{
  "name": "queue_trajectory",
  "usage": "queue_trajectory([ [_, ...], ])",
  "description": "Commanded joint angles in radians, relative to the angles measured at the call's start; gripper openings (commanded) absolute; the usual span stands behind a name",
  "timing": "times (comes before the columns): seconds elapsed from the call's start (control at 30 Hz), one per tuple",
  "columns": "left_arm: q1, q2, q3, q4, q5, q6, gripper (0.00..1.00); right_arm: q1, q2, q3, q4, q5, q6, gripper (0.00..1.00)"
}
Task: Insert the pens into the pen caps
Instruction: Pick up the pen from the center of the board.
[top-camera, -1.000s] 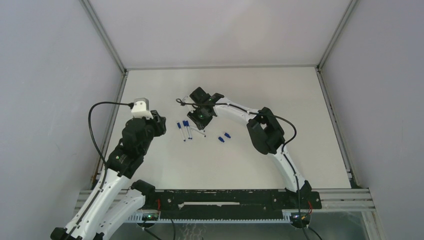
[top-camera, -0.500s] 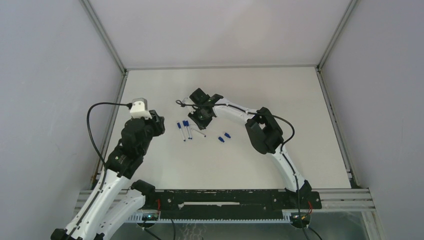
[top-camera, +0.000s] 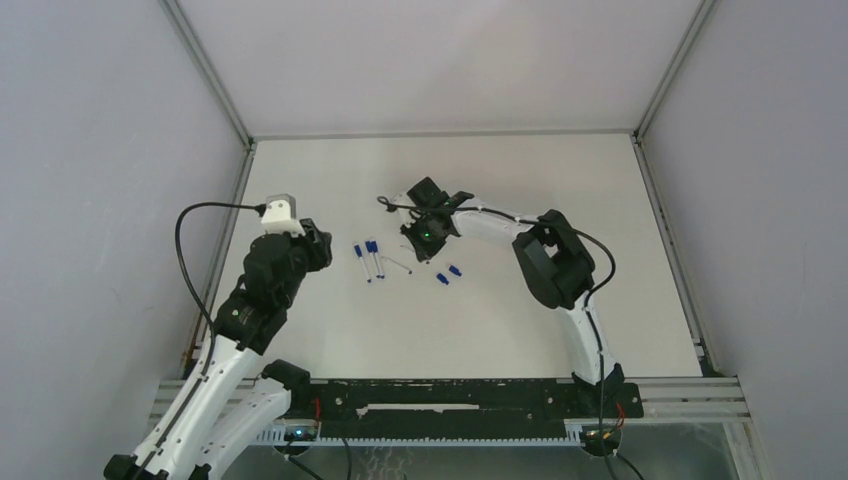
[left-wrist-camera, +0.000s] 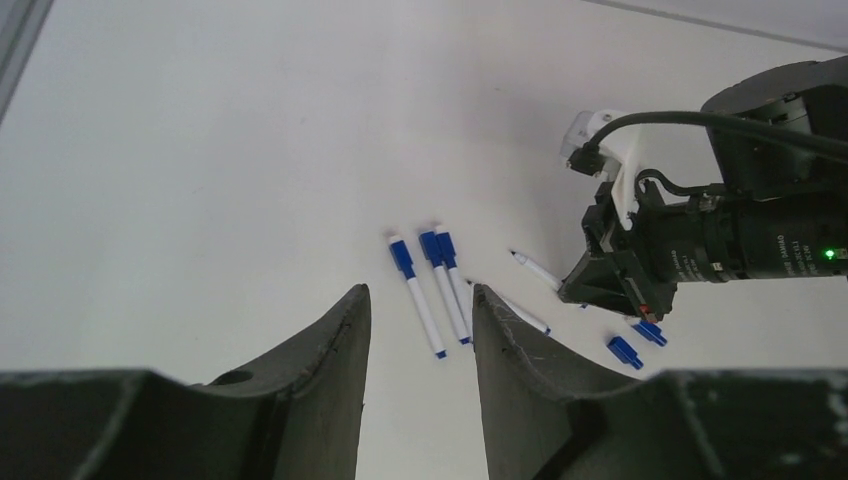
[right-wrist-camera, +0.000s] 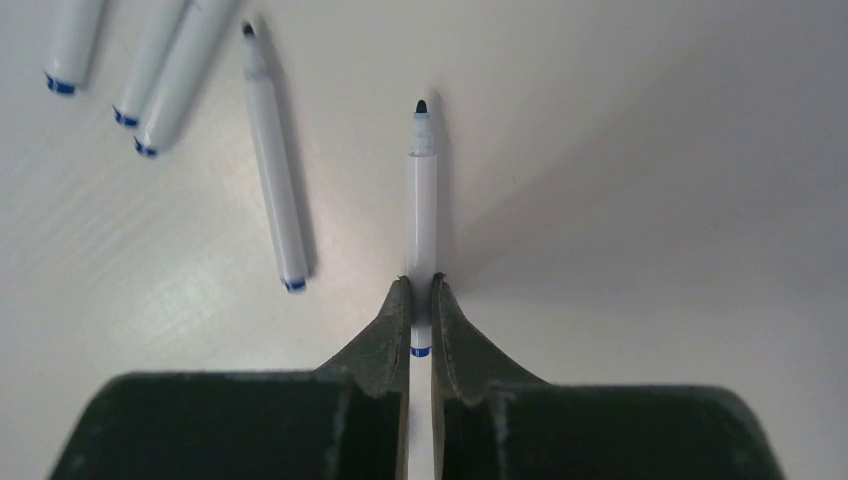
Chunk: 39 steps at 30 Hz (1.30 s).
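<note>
Uncapped pen (right-wrist-camera: 421, 200), clamped near its tail in the right pincer (right-wrist-camera: 421, 290). Just beside it, 2nd uncapped pen (right-wrist-camera: 272, 180) flat on the worktop (right-wrist-camera: 650, 150). Further left, 3 capped pens (left-wrist-camera: 445, 290). 2 loose caps (left-wrist-camera: 624, 351) nearby. Left pincer (left-wrist-camera: 420, 295) open, well apart.

Loose pens (left-wrist-camera: 421, 305) and caps (left-wrist-camera: 623, 351) close around right gripper (right-wrist-camera: 421, 288); open table (left-wrist-camera: 200, 150) beyond.

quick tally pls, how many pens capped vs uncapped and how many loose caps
capped pens: 3
uncapped pens: 2
loose caps: 2
total: 7
</note>
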Motion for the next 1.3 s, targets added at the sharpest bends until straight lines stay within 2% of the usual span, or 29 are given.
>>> queue_trajectory([
  [0.0, 0.009, 0.007, 0.009, 0.085, 0.093, -0.075, 0.46, -0.053, -0.169, -0.115, 0.119, -0.12, 0.075, 0.04],
  [0.1, 0.009, 0.006, -0.026, 0.138, 0.147, -0.157, 0.46, -0.078, -0.251, -0.213, 0.198, -0.205, 0.139, 0.03],
  [0.2, 0.009, 0.003, -0.069, 0.215, 0.204, -0.245, 0.53, -0.101, -0.332, -0.31, 0.293, -0.287, 0.24, 0.02],
  [0.37, 0.009, 0.044, -0.148, 0.397, 0.339, -0.39, 0.58, -0.114, -0.434, -0.436, 0.462, -0.412, 0.393, 0.02],
  [0.53, 0.009, 0.14, -0.192, 0.553, 0.447, -0.503, 0.61, -0.1, -0.533, -0.503, 0.565, -0.447, 0.504, 0.01],
  [0.8, 0.008, 0.199, -0.182, 0.622, 0.519, -0.527, 0.61, -0.058, -0.628, -0.529, 0.688, -0.448, 0.62, 0.01],
  [1.07, 0.009, 0.237, -0.177, 0.686, 0.584, -0.539, 0.61, -0.045, -0.618, -0.529, 0.802, -0.473, 0.713, 0.02],
  [1.27, 0.009, 0.244, -0.177, 0.721, 0.593, -0.55, 0.61, -0.031, -0.616, -0.528, 0.81, -0.481, 0.714, 0.01],
])
